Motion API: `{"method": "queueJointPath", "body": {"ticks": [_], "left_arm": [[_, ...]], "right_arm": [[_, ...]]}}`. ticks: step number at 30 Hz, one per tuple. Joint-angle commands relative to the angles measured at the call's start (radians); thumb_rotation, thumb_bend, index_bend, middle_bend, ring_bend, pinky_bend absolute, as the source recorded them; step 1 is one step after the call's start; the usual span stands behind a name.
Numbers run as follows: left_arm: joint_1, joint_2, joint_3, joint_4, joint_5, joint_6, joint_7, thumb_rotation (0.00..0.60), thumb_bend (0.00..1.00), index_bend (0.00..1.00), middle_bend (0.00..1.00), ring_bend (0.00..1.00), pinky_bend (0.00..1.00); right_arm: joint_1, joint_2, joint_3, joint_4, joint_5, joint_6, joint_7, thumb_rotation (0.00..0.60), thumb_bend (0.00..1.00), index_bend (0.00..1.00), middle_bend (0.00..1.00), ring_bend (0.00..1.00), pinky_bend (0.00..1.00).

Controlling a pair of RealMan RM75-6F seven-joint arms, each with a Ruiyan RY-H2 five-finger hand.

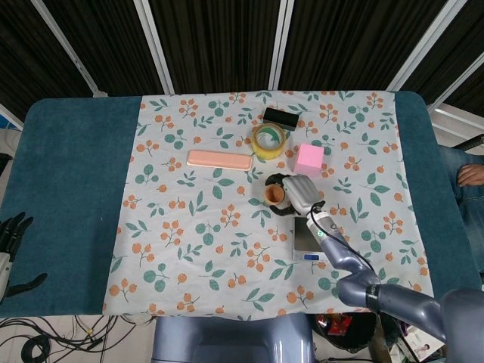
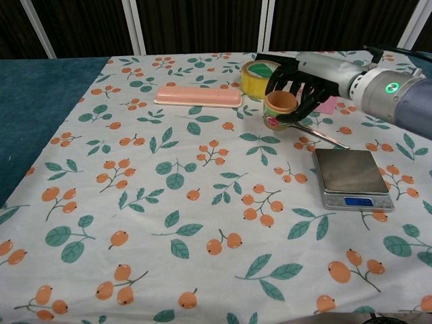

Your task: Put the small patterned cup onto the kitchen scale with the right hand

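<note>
The small patterned cup (image 2: pixel 279 110), orange inside with a green and pink outside, hangs a little above the floral cloth. My right hand (image 2: pixel 305 79) grips it from behind and the right, fingers curled round its wall. In the head view the cup (image 1: pixel 273 193) shows at the left of the right hand (image 1: pixel 299 193). The kitchen scale (image 2: pixel 351 177), a steel plate with a lit blue display, lies on the cloth nearer to me and to the right of the cup; the scale (image 1: pixel 308 239) has nothing on it. My left hand (image 1: pixel 12 240) rests at the table's near left edge, fingers apart, holding nothing.
A yellow tape roll (image 2: pixel 258 73), a pink block (image 1: pixel 309 159) and a black box (image 1: pixel 280 117) lie behind the cup. A long pink case (image 2: pixel 198 96) lies to the left. A metal spoon (image 2: pixel 322 136) lies on the cloth between the cup and the scale.
</note>
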Motion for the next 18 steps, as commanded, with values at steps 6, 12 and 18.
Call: {"method": "queueJointPath", "body": {"ticks": [6,12,18], "left_arm": [[0.001,-0.002,0.001,-0.003,0.002,0.001,0.009,0.6,0.12,0.0,0.0,0.0,0.0],[0.001,-0.002,0.001,-0.004,0.002,0.002,0.013,0.6,0.12,0.0,0.0,0.0,0.0],[0.001,-0.002,0.001,-0.003,0.002,0.002,0.014,0.6,0.12,0.0,0.0,0.0,0.0]], "right_arm": [[-0.09,0.189,-0.084,-0.234,0.003,0.016,-0.089,0.6,0.4,0.38,0.5,0.54,0.45],[-0.133,0.236,-0.126,-0.321,-0.005,0.047,-0.118,0.6,0.4,0.38,0.49,0.54,0.45],[-0.159,0.253,-0.15,-0.354,0.002,0.065,-0.138,0.6,0.4,0.37,0.49,0.54,0.45]]}}
